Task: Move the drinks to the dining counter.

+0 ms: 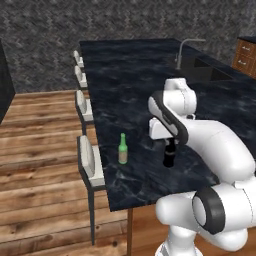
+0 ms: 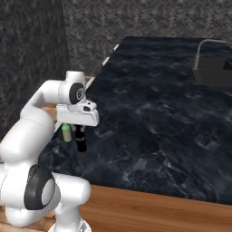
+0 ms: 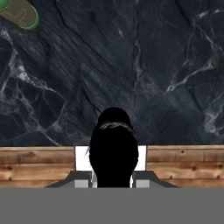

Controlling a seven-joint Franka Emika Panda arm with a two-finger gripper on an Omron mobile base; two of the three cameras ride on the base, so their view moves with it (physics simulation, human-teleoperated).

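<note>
Tool clamped on the slim black bottle, bottle upright, base well above the dining worktop. Green bottle already stands nearby. Carrying step; next: move it further over the counter before lowering it.

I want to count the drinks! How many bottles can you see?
2. The green bottle stands on the dining counter near the stools; the black bottle is held in the gripper. Others may be hidden.
</note>
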